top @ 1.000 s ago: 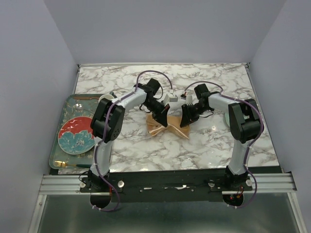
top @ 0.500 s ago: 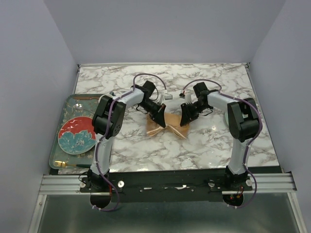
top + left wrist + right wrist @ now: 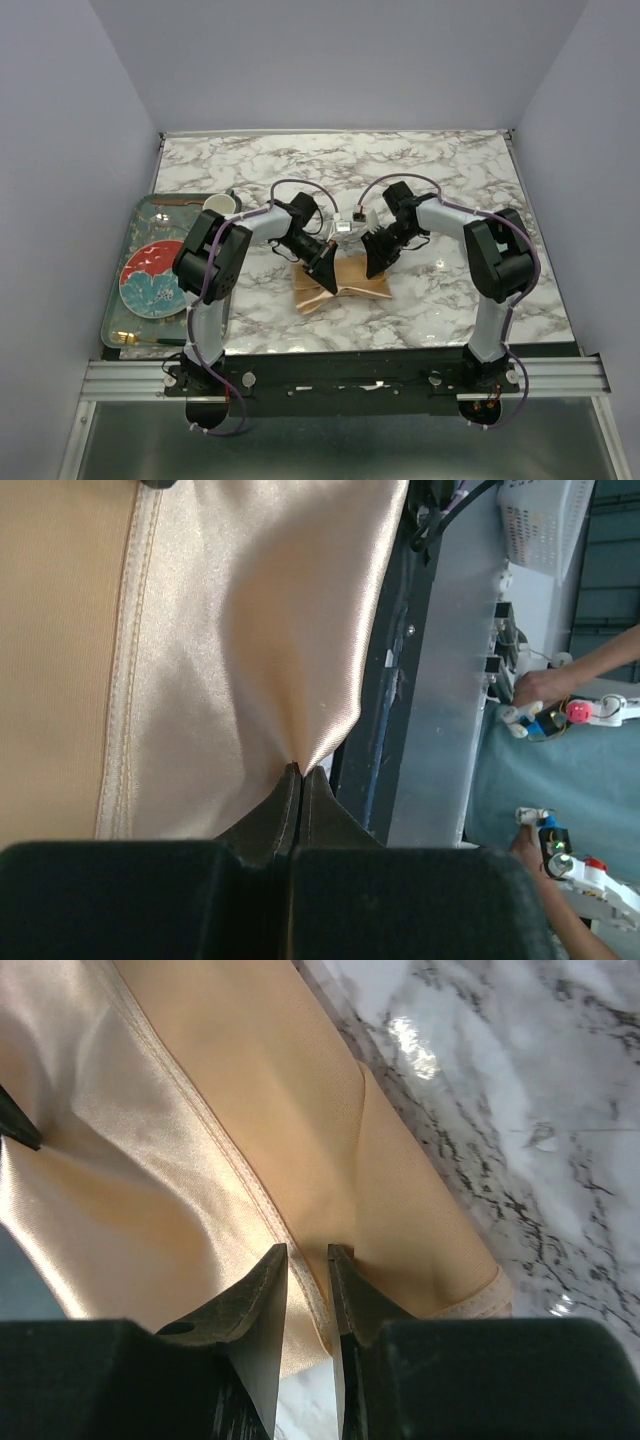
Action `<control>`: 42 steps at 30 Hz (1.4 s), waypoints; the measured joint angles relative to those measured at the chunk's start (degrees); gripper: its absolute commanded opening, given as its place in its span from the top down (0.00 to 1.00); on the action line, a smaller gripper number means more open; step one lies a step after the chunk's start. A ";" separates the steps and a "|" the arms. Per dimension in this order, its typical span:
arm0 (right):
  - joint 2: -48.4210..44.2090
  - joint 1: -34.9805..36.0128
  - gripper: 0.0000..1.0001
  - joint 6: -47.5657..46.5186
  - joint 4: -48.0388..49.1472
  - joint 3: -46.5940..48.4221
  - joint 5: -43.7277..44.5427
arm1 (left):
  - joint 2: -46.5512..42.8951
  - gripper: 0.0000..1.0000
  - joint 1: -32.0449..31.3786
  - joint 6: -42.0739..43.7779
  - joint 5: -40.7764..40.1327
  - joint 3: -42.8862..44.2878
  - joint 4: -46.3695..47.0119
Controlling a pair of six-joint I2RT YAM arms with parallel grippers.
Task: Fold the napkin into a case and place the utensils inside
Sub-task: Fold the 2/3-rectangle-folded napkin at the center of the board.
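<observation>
**A:** Where is the napkin (image 3: 345,285)?

**B:** Just below the middle of the top view, on the marble worktop (image 3: 450,170). It is a glossy peach cloth bunched between the two arms, with one corner splayed toward the lower left.

**A:** And the left claw (image 3: 297,776)?

**B:** Its wrist view shows the dark fingers pressed flat together with no gap between them. They pinch a small peak of the cloth at the tips. The satin fans up and away from that point, and a stitched hem runs down the left of the frame.

**A:** What about the right claw (image 3: 308,1260)?

**B:** It is almost closed, with only a thin slit between its fingers. The napkin's hemmed edge runs diagonally down from the upper left into that slit, so it grips the cloth there. Bare marble shows in the upper right of that frame. A dark tip of the other claw pokes in at the left edge, touching the cloth.

**A:** So both hold the same piece?

**B:** Yes. In the top view the two claws sit close together over the napkin, each angled down toward it from its own side.

**A:** And the utensils (image 3: 125,340)?

**B:** They are well apart from the cloth, in the lower left of the top view. A gold glint lies along the near edge of the patterned tray (image 3: 112,300). On the same tray are a red and teal plate (image 3: 155,278) and, further up, a pale cup (image 3: 218,206).
</observation>
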 measured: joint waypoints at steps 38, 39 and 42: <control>-0.26 0.39 0.50 -3.93 -2.75 4.42 0.02 | 17.90 1.00 8.11 -4.57 6.05 11.32 -3.04; -0.46 0.13 0.49 -3.54 -3.15 5.03 0.04 | 17.94 1.00 8.17 -4.57 6.05 11.37 -3.32; -1.53 -0.92 0.36 -2.99 -4.15 6.91 0.07 | 18.16 1.00 8.26 -4.48 6.03 11.76 -3.78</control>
